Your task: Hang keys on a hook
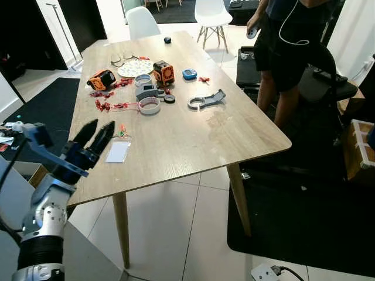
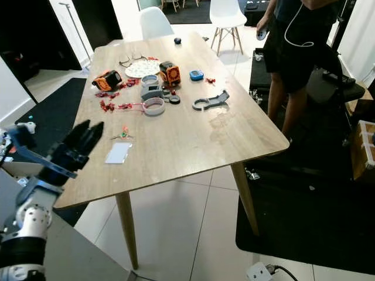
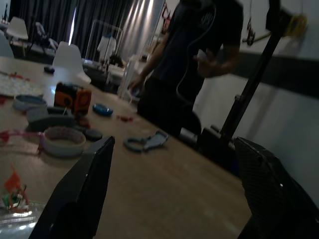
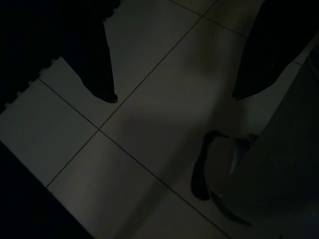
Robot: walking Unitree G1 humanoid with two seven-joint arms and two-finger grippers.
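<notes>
Across a pale tiled floor (image 1: pixel 187 234) with black mats (image 1: pixel 304 222) on either side stands a long wooden table (image 1: pixel 193 140) on slim tapered legs. White chairs (image 1: pixel 212 14) sit at its far end, and a person in dark clothes (image 1: pixel 287 41) stands at its right side, beside a black seat.

On the far half of the tabletop lies a loose spread of small things: a patterned plate (image 1: pixel 135 68), an orange-and-black block (image 1: pixel 164 72), another orange gadget (image 1: pixel 101 79), a roll of tape (image 1: pixel 149 105), a grey bracket-like part (image 1: pixel 206 100), a small blue item (image 1: pixel 189 74), a pair of glasses (image 1: pixel 121 59) and scattered red bits.

Nearer the robot's corner a clear plastic sleeve (image 1: pixel 118 151) lies flat, and just beyond it sit the keys (image 1: pixel 121 132), a small bunch with red and green tags.

Left gripper (image 1: pixel 94 138) hovers at the table's near left edge, its two black fingers (image 3: pixel 82 194) spread apart and empty, short of the keys.

Right gripper (image 4: pixel 172 94) hangs idle over dim floor tiles, fingers apart.
</notes>
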